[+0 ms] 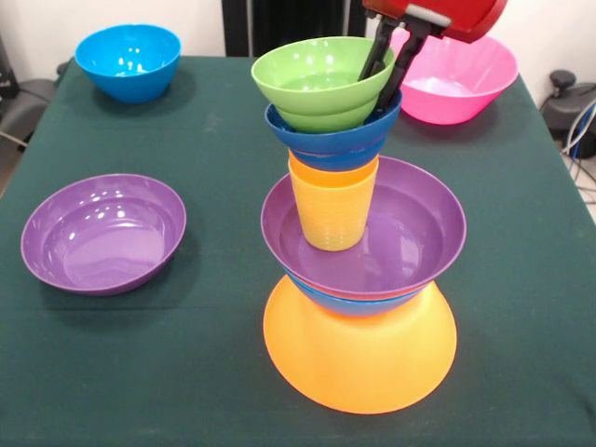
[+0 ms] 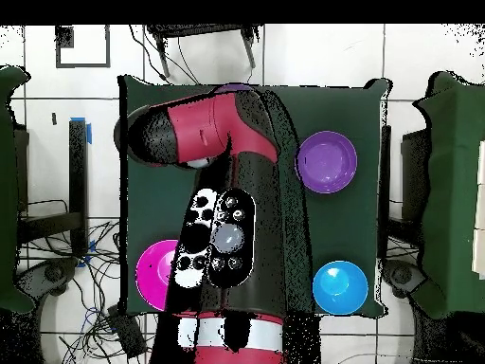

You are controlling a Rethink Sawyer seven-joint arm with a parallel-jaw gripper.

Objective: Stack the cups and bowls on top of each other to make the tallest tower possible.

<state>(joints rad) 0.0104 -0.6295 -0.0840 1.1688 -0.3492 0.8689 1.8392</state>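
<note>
The tower stands at front centre. Its base is the upside-down yellow-orange bowl point(image 1: 358, 358), then a bright blue bowl point(image 1: 358, 303), a purple bowl point(image 1: 410, 233), and the ribbed yellow cup point(image 1: 332, 219) with an orange cup's rim point(image 1: 332, 170) showing at its top. Above those are the dark blue bowl point(image 1: 331, 140) and the green bowl point(image 1: 317, 84). My gripper point(image 1: 388, 63) comes down from the top right. Its black fingers point(image 1: 375, 58) pinch the green bowl's right rim, one inside, one outside. In the overhead view the arm point(image 2: 223, 190) hides the tower and gripper.
A second purple bowl point(image 1: 102, 233) point(image 2: 328, 162) sits at the left. A bright blue bowl point(image 1: 128, 60) point(image 2: 340, 286) is at the far left corner. The large pink bowl point(image 1: 466, 79) point(image 2: 156, 270) is at the far right, just behind my gripper.
</note>
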